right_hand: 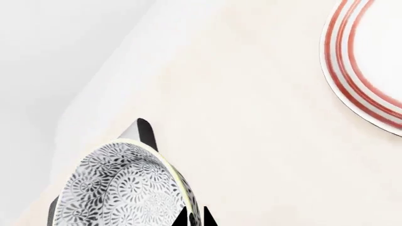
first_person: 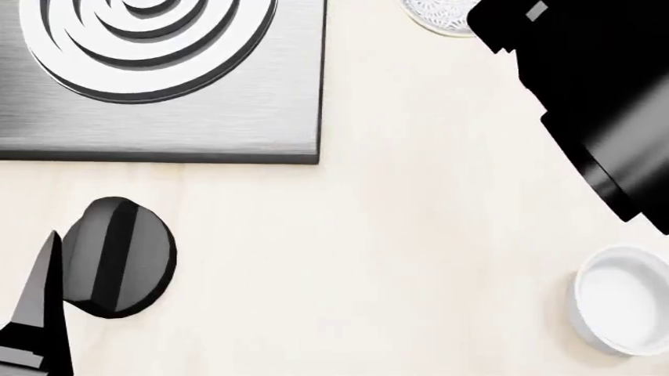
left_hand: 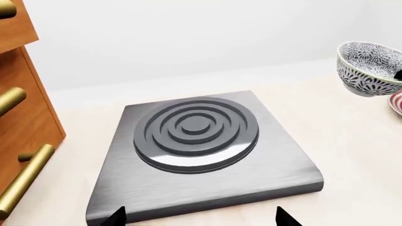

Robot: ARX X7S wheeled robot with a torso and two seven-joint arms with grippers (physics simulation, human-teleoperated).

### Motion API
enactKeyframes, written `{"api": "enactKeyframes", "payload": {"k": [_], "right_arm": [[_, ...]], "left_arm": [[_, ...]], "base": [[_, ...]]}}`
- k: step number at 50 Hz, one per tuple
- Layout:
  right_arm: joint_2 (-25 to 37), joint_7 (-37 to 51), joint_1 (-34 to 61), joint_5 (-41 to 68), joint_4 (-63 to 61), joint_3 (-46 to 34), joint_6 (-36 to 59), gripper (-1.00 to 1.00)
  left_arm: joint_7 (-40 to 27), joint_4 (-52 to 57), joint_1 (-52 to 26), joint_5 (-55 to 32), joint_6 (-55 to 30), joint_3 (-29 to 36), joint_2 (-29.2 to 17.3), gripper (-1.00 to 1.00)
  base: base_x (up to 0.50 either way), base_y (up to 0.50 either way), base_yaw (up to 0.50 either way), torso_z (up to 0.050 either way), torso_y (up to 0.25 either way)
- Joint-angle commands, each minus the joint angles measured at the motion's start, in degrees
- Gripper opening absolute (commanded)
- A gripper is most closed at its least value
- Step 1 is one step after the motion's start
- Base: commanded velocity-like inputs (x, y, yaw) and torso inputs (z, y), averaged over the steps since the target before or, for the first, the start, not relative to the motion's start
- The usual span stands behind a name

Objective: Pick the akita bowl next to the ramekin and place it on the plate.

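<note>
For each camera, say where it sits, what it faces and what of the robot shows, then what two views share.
Head: on the head, looking down at the burner plate and ramekin; both arms show.
Left wrist: by the left gripper, facing the burner plate; fingertips show.
Right wrist: by the right gripper, which holds the akita bowl near the plate.
Both wrist views share the bowl.

No text, label, brand, number or sign can be read in any view

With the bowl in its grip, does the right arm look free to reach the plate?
Probably yes. The right gripper holds the akita bowl off the counter, and only bare countertop shows between it and the plate.
</note>
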Motion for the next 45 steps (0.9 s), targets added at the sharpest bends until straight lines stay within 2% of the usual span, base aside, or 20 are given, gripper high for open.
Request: {"api": "enactKeyframes", "payload": {"k": [1,45], "right_arm": [[-0.3,0.2,2.4,0.3,4.0,0.8,2.0,-1.00],[2.8,-0.9,1.7,2.1,11.2,2.4,2.3,-1.00]], "left_arm": [[-0.1,0.0,0.2,0.1,0.0,0.0,0.0,1.00],[0.3,-0.4,0.4,0.0,0.0,-0.2,-0.2,1.00]], "base": [[0.00,0.00,0.00,0.000,0.000],[0.00,0.00,0.00,0.000,0.000]]}}
